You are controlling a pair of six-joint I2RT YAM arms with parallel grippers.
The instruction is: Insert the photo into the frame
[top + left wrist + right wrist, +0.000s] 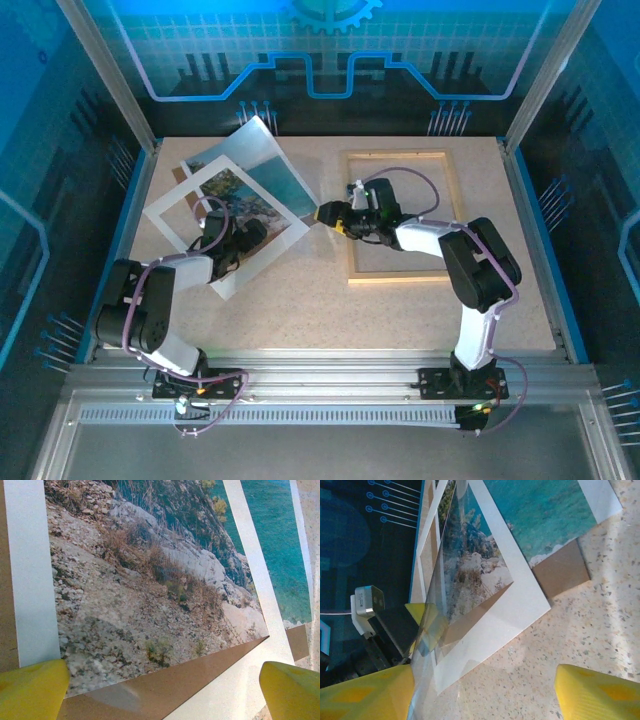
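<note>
The photo (262, 188), a coast print with grey rocks and turquoise sea, lies tilted at the left of the table. It lies under a white mat (170, 215) and on a brown backing board (165, 685). My left gripper (228, 232) hovers low over the photo's (140, 580) rocky corner; it (165, 690) is open and holds nothing. The frame (400, 215) of light wooden rails lies flat to the right with nothing in it. My right gripper (325, 213) stands open between frame and photo (545, 510). In the right wrist view a clear pane (427, 630) stands by that gripper's (485, 690) left finger.
The mat's (505, 610) corner and the backing board (562, 570) poke out toward the right gripper over speckled tabletop (580, 630). Metal posts and blue walls ring the table; its near edge is an aluminium rail (330, 365).
</note>
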